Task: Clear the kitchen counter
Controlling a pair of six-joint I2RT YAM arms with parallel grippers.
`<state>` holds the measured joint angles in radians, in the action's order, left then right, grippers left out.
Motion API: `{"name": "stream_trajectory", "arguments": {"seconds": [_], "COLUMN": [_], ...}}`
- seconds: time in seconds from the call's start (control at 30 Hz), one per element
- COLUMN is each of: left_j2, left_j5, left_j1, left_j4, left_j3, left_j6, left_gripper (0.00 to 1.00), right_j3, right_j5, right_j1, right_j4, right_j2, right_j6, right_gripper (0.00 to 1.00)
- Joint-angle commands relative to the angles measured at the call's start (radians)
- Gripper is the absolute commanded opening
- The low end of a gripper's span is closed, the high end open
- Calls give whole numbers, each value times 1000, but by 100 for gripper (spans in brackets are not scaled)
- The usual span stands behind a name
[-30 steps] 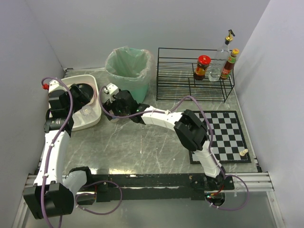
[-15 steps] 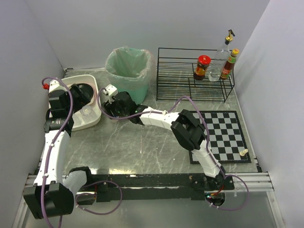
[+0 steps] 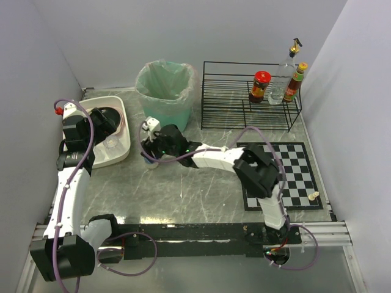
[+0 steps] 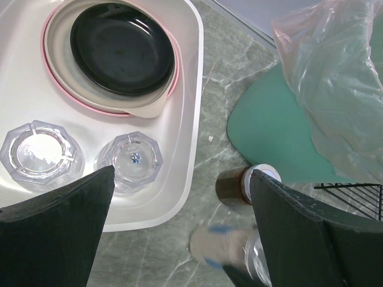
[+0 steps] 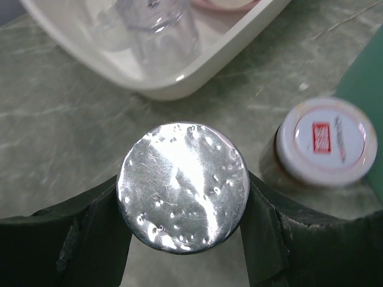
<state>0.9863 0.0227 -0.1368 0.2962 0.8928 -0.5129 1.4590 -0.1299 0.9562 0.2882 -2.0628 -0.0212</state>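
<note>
The grey marble kitchen counter (image 3: 183, 189) carries a white tub (image 3: 119, 152) at the left. My right gripper (image 5: 182, 197) is shut on an upright silver-topped can (image 5: 182, 185), one finger on each side. It sits just right of the tub (image 5: 179, 78). In the left wrist view the can (image 4: 230, 248) shows as a blurred tan shape with blue marks. A brown jar with a white lid (image 5: 323, 140) stands beside it. My left gripper (image 4: 179, 239) hangs open over the tub, holding nothing.
The tub holds a black plate (image 4: 122, 48) on a pink-rimmed dish and two clear glasses (image 4: 128, 161). A green bin with a plastic liner (image 3: 165, 88) stands behind. A black wire rack (image 3: 244, 97) with bottles and a checkered mat (image 3: 287, 174) are to the right.
My right gripper has closed on the can and shifted right and toward the front, away from the tub. The left arm has not moved.
</note>
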Motion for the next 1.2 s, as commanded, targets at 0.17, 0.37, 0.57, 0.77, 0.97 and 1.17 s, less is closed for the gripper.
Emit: {"name": "stream_trajectory", "arguments": {"seconds": [0.17,0.37,0.57,0.77,0.97,1.17], "left_j2": [0,-5,-12,-3,3,3], "left_j5": [-27,-36,-46,-67,-69,-73], "left_j1": [-6,-6,-4,-6,-6,-6], "left_j4": [-45,-46,-51,-52,-49,-49], "left_j3": [20,18,15,17,15,17], "left_j6": [10,10,10,11,11,16], "left_gripper": [99,99,99,99,99,99], "right_j3": [-271,-270,-214,-89,30,214], "right_j5": [-56,108,203,202,219,197], "right_j1": [3,-120,-324,-494,-628,-709], "right_j4": [109,-84,-211,-296,-294,-319], "right_j2": [458,638,736,690,563,377], "right_j6": [-45,-65,-42,-2,-8,-19], "right_gripper": [15,0,0,0,0,0]}}
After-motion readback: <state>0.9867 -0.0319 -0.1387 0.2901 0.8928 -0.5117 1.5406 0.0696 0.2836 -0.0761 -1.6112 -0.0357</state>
